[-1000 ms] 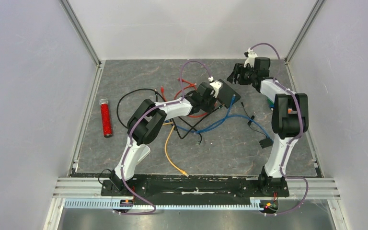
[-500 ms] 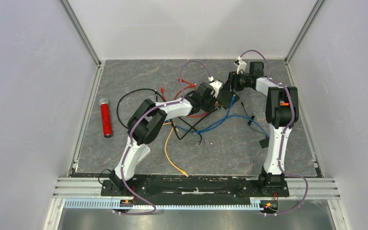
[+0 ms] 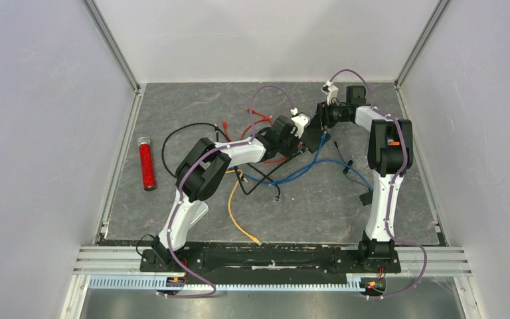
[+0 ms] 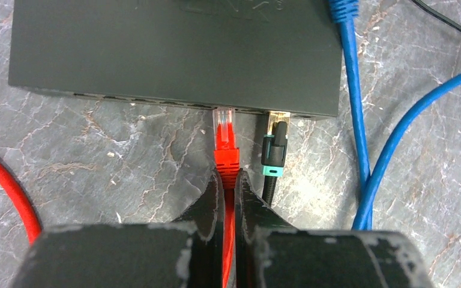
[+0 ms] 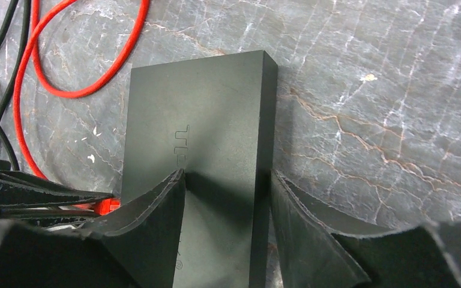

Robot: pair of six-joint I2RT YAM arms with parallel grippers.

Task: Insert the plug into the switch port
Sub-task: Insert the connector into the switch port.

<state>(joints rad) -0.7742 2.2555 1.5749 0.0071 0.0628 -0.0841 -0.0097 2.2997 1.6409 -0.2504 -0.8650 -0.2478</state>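
The black switch (image 4: 174, 54) lies flat on the mat, its port row facing my left gripper (image 4: 228, 174). That gripper is shut on the red cable just behind the red plug (image 4: 225, 138). The plug's clear tip sits at the mouth of a port, next to a black cable with a teal boot (image 4: 274, 153) that is plugged in. My right gripper (image 5: 228, 174) hangs over the switch (image 5: 216, 108). One of its fingers lies on the top face, the other just off the switch's side edge, jaws apart. From above, both grippers meet at the switch (image 3: 315, 136).
Blue cables (image 4: 351, 90) run along the switch's right side. Red cable loops (image 5: 66, 84) lie beyond it. An orange cable (image 3: 236, 212), black cables and a small black adapter (image 3: 367, 197) lie on the mat. A red tube (image 3: 147, 163) rests at the left wall.
My right arm has swung in from the back right corner and come down over the switch, its jaws narrowing. The left gripper and the red plug have stayed in place.
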